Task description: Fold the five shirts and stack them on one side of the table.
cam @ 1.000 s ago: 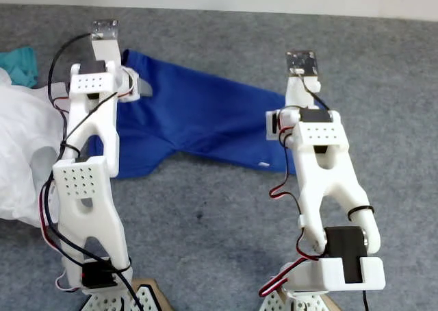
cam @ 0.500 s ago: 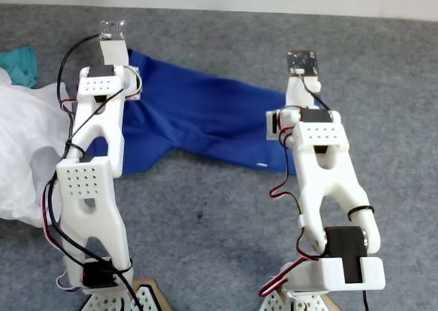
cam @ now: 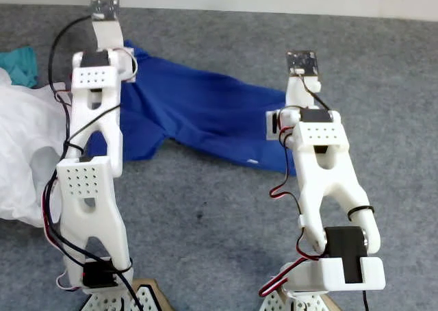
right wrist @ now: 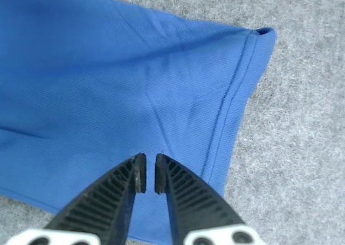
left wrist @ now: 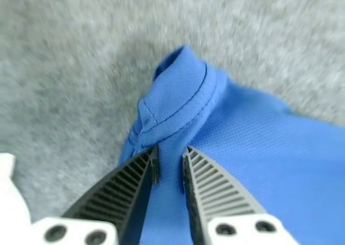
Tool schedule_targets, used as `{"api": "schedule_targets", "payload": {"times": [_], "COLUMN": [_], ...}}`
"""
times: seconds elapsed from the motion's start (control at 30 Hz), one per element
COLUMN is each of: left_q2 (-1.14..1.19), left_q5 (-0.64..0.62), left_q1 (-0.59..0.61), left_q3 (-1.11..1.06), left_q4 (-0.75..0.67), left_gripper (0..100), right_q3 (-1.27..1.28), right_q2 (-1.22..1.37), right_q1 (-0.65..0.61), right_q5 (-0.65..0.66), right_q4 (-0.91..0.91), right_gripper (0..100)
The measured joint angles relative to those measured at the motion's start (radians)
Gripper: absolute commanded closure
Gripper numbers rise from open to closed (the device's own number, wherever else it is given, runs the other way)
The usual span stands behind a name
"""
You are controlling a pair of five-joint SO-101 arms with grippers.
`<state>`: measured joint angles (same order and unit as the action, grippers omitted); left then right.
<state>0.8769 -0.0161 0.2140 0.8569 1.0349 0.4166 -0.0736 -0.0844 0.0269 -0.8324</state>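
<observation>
Two white robot arms stand side by side at a grey, felt-like table [cam: 205, 229], with a blue shirt [cam: 198, 112] lying loosely spread between them.

The left claw [left wrist: 168, 167] is clenched on the blue shirt. Its two black ribbed fingers [left wrist: 207, 183] pinch a raised fold of the fabric between their tips. Just beyond the tips, the fold rises into a rounded peak edged with a stitched hem [left wrist: 180, 107]. The rest of the shirt spreads away on one side of this claw, and bare grey table lies on the other side and beyond the peak.

The right claw [right wrist: 149, 175] sits low over the far end of the same shirt, well apart from the left claw. Its tips are drawn almost together with a thin slit between them. Whether it nips any of the cloth beneath the tips is hard to make out. The fabric around this claw lies flat. A stitched hem [right wrist: 233, 94] runs past it on one side, with grey table just beyond that edge.

Beside the left arm, on the side away from the right arm, lies a crumpled white garment [cam: 24, 146]. A scrap of teal cloth [cam: 19, 63] sits just past it.
</observation>
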Motion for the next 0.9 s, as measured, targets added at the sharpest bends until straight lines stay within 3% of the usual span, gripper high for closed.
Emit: {"api": "schedule_targets", "payload": {"times": [0.53, 0.77, 0.9], "left_q2": [0.155, 0.173, 0.173], "left_q5": [0.003, 0.169, 0.258], "left_q1": [0.002, 0.002, 0.002], "left_q3": [0.129, 0.133, 0.19], "left_q4": [0.028, 0.098, 0.219], "left_gripper": [92, 91, 80], "right_q3": [0.0, 0.0, 0.0], "right_q2": [0.0, 0.0, 0.0], "right_q1": [0.0, 0.0, 0.0], "right_q5": [0.0, 0.0, -0.003], "right_q4": [0.0, 0.0, 0.0], "right_gripper": [95.2, 95.4, 99.6]}}
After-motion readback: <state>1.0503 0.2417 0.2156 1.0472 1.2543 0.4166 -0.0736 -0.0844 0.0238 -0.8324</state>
